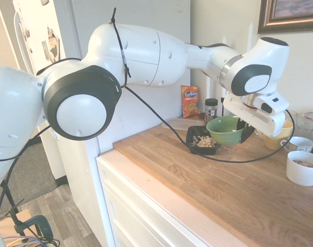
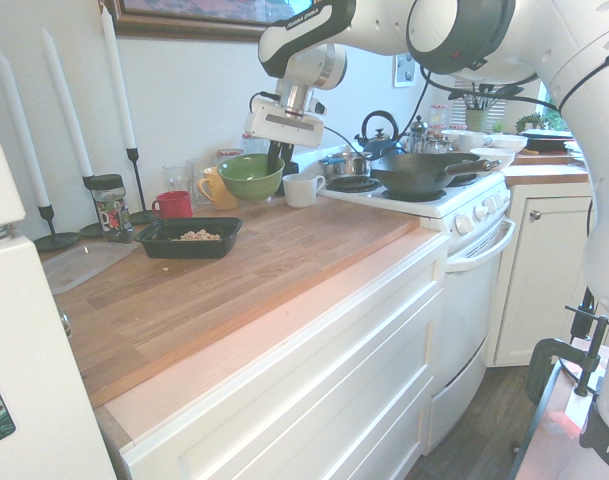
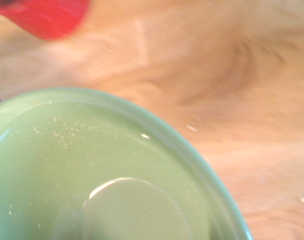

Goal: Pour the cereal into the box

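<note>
A long wooden butcher-block table [image 2: 234, 275] tops white panelled cabinet drawers [image 2: 324, 400], running along a pale off-white wall [image 2: 184, 90]. A dark-framed picture [image 1: 290, 15] hangs on that wall. At the table's far end stands a white stove [image 2: 464, 215] with knobs on its front. A white refrigerator [image 1: 38, 36] flanks the near end. The floor is grey-brown wood plank [image 1: 69, 216]. Bright daylight washes the whole room.

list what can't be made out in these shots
- Claw: fingertips hidden behind the round green ceramic bowl rim, second exterior view.
- Bowl's far side: cut off by the wrist view's edges, blurred.
- Black square plastic box: far corner hidden by the bowl, first exterior view.
</note>
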